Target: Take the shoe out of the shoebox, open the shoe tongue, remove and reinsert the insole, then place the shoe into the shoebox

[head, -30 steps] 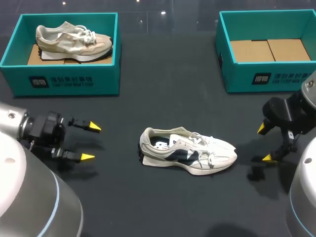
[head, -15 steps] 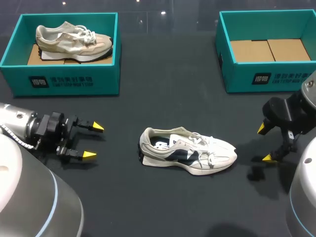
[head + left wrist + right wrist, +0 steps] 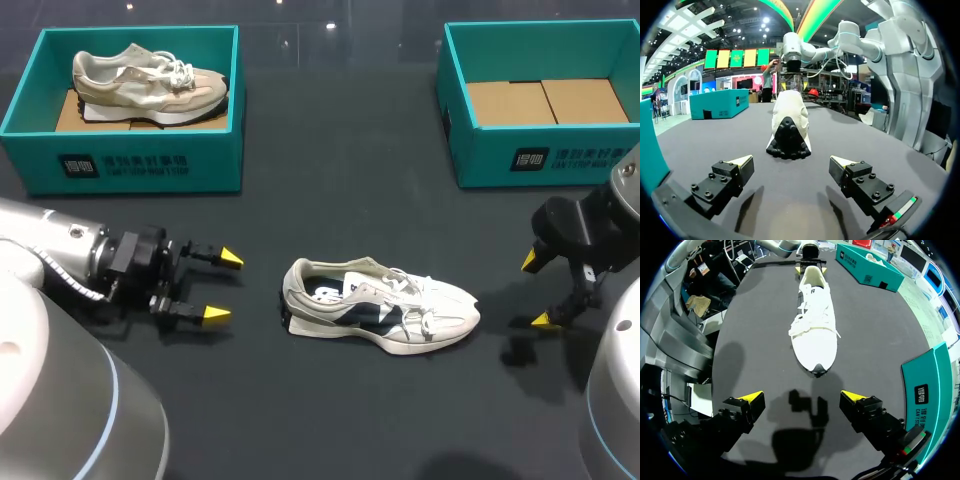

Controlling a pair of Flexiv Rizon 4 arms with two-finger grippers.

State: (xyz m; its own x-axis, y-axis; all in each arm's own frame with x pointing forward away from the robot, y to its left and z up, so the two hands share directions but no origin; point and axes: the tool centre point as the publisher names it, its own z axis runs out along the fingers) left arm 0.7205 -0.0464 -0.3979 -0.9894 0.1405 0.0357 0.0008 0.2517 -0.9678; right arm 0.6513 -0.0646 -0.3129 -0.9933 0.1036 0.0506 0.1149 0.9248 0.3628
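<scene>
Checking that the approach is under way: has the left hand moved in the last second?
Yes. The left hand has moved toward the heel of the white shoe, which has stayed put.

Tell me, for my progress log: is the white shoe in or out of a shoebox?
Out. The white shoe rests on the table, sole down; the right shoebox holds only cardboard.

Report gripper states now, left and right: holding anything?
Left gripper: open, holding nothing, facing the heel of the white shoe.
Right gripper: open, holding nothing, facing the shoe's toe.
</scene>
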